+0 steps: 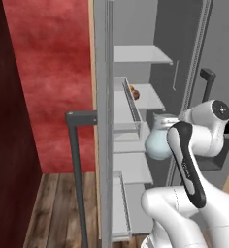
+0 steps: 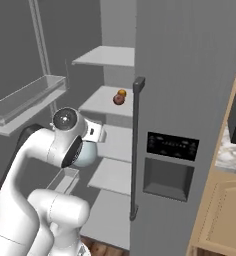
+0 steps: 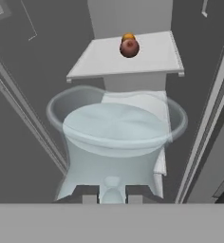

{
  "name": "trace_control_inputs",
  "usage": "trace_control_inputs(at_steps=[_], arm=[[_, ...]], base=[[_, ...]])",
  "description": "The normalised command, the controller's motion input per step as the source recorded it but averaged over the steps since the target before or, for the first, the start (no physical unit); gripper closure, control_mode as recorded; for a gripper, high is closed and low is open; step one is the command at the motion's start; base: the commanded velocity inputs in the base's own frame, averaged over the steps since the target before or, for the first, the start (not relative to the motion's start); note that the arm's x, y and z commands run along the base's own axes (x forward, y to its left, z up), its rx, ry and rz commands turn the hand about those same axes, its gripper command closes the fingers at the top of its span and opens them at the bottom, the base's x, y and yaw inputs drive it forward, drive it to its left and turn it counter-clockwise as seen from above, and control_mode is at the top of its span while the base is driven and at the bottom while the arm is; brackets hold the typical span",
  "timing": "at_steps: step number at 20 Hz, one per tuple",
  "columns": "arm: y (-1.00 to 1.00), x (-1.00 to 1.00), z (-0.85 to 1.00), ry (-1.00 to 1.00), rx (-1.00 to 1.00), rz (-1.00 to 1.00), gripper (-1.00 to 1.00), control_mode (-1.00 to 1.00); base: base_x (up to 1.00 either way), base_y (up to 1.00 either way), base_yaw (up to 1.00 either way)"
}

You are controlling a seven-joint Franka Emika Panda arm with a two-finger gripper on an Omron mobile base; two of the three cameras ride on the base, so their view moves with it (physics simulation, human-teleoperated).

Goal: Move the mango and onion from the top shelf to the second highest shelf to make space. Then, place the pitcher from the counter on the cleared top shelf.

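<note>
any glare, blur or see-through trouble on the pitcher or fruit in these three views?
Hand view: pitcher translucent, shelf edges showing through it, no glare. Right base view: mango and onion small, soft-edged. Left base view: pitcher partly behind the arm.

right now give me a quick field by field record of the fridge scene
gripper: gripper shut on the translucent pale bluish glass pitcher, held in front of the open fridge
small round orange-yellow mango: on the second highest shelf, behind the onion
small round dark maroon-brown onion: same shelf, beside the mango
thin flat pale grey top shelf: nothing on it
pitcher height: below the second highest shelf
</note>
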Motion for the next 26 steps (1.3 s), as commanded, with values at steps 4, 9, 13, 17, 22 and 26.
trace_control_inputs(at_steps=[4,9,13,17,22,26], arm=[[0.0,0.0,0.0,0.0,0.0,0.0,1.0,1.0],[0.0,0.0,0.0,0.0,0.0,0.0,1.0,1.0],[0.1,0.01,0.16,-0.13,-0.06,0.0,1.0,-1.0],[0.08,0.0,0.43,-0.27,-0.12,0.0,1.0,-1.0],[0.0,0.0,0.52,-0.26,-0.11,0.0,1.0,-1.0],[0.0,0.0,0.74,-0.24,-0.05,0.0,1.0,-1.0]], base=[[0.33,0.0,-0.06],[0.44,0.17,-0.02],[0.08,0.14,0.0],[0.0,0.0,0.0],[0.0,0.0,0.0],[0.0,0.0,0.0]])
